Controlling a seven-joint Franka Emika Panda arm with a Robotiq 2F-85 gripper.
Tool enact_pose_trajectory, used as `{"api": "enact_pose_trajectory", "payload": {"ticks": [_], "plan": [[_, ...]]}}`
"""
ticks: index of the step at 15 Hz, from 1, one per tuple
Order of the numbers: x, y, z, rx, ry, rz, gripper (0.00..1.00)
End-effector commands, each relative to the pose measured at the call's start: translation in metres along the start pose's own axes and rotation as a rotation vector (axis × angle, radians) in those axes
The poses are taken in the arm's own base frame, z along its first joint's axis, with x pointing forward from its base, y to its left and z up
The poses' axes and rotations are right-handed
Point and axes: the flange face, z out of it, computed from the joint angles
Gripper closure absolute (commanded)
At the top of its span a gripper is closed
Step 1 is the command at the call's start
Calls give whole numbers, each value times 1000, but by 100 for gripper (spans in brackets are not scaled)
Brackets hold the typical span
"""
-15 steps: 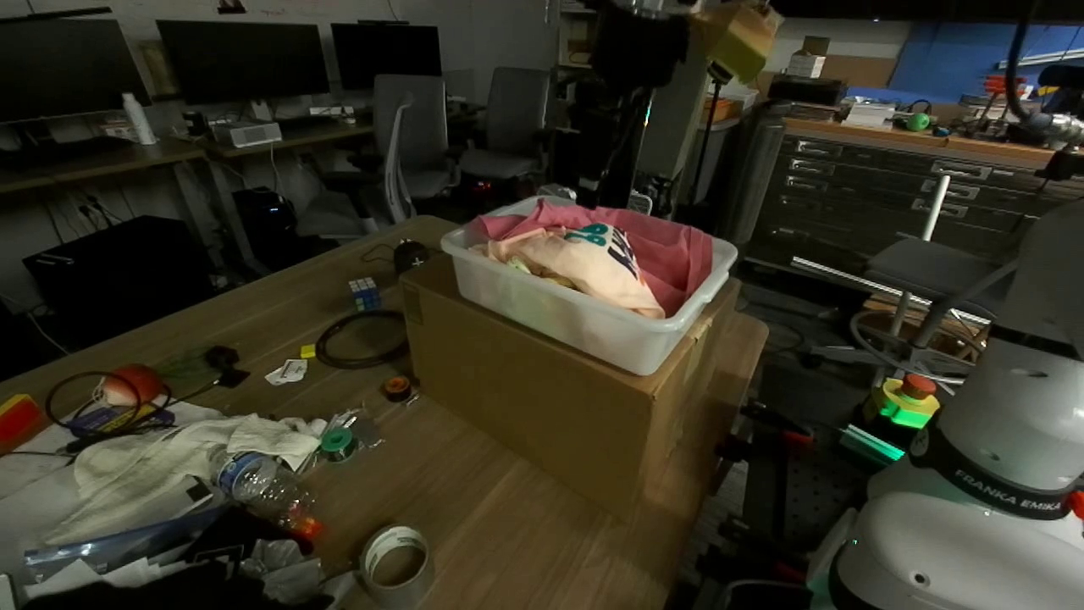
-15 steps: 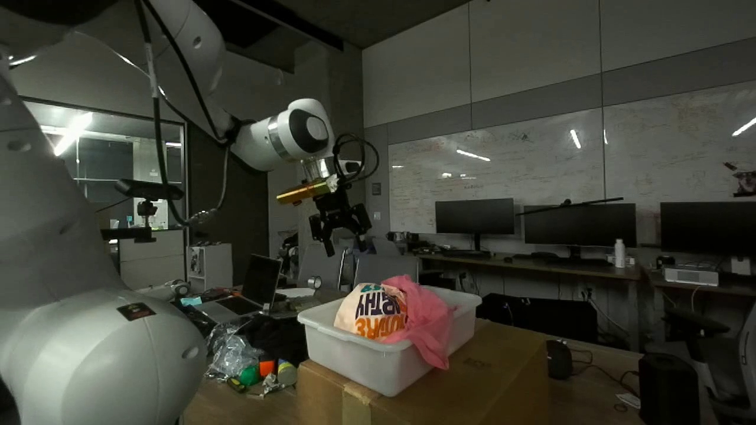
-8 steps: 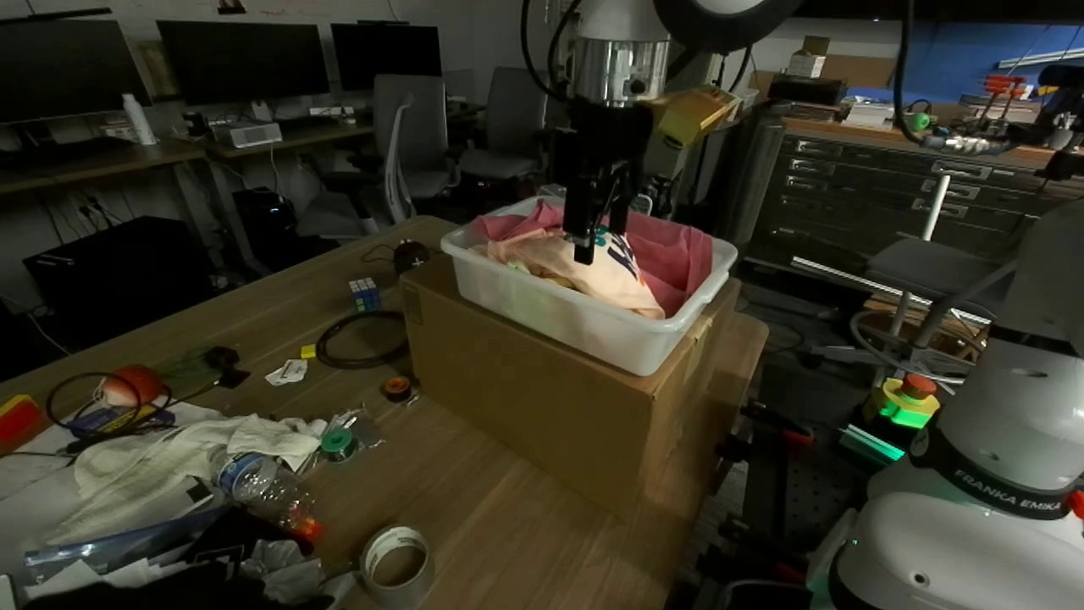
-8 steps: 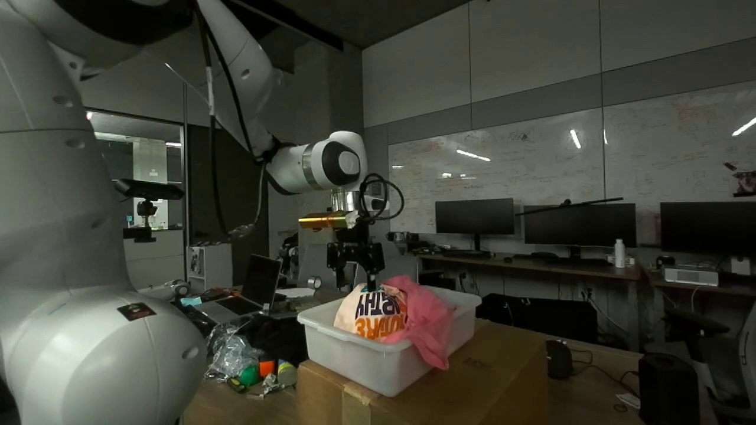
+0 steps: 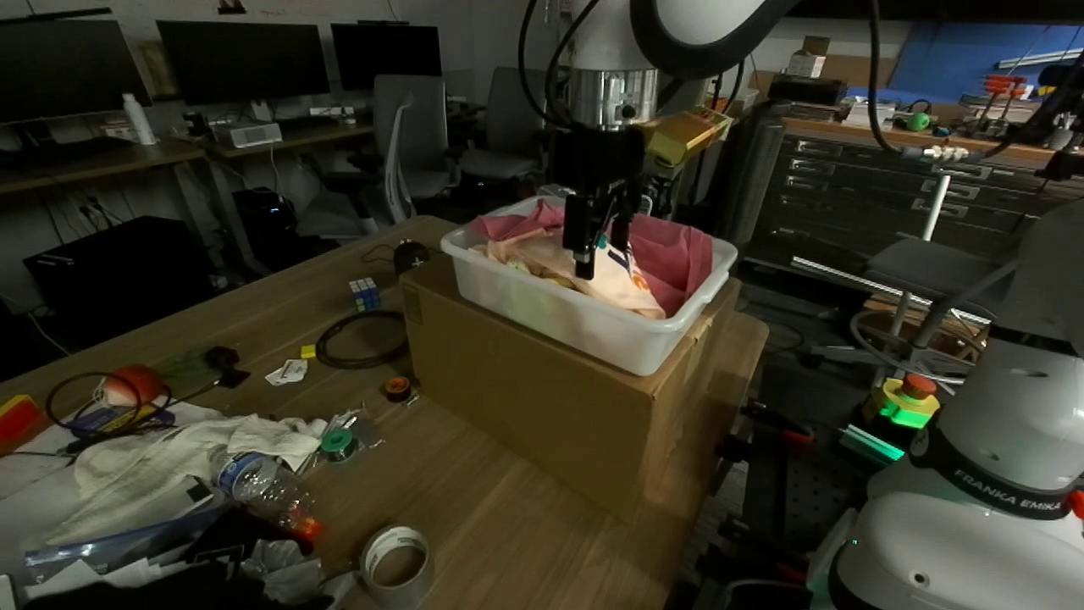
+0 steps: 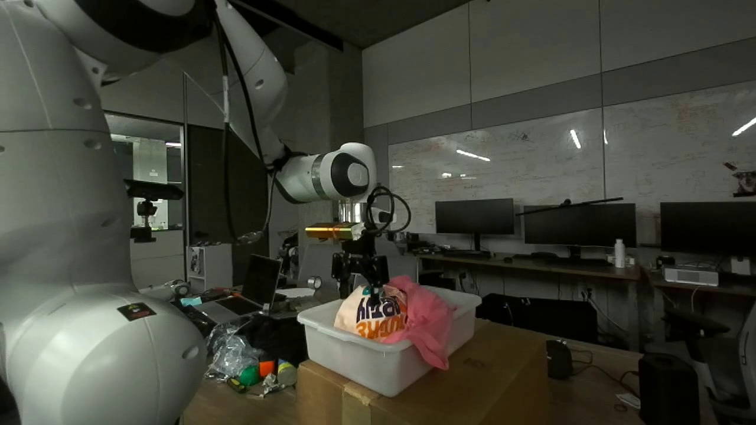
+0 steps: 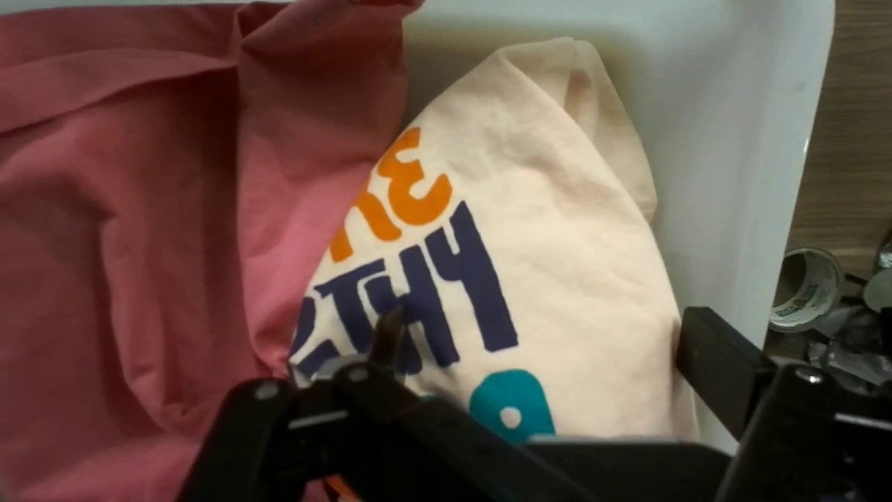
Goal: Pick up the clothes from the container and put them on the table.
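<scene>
Reading "…THY": crm garment (image 7: 550,258)

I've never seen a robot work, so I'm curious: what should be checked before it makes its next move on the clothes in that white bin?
1. Gripper open: ok, the jaws stand wide apart.
2. Cream garment between the jaws: ok in the wrist view.
3. Pink garment out of the grip: cannot tell, it lies right alongside the cream one.
4. Pink garment wholly inside the container: not ok, part hangs over the rim.
5. Container kept from sliding: cannot tell, it sits on the cardboard box.
6. Space on the table: seems ok, bare wood shows beside the box.
</scene>
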Motion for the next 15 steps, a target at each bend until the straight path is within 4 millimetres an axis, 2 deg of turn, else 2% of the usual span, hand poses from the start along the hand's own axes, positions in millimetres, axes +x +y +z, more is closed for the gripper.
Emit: {"api": "enact_pose_trajectory", "payload": {"ticks": [1, 3, 4, 10, 14, 15], "plan": [[7, 0, -1, -5, 34, -5, 21], [8, 0, -1, -3, 42, -6, 34], [8, 0, -1, 0, 47, -4, 44], [9, 0, -1, 18, 68, -1, 89], [8, -1, -3, 39, 77, -5, 97], [7, -2, -5, 57, 80, -11, 93]]}}
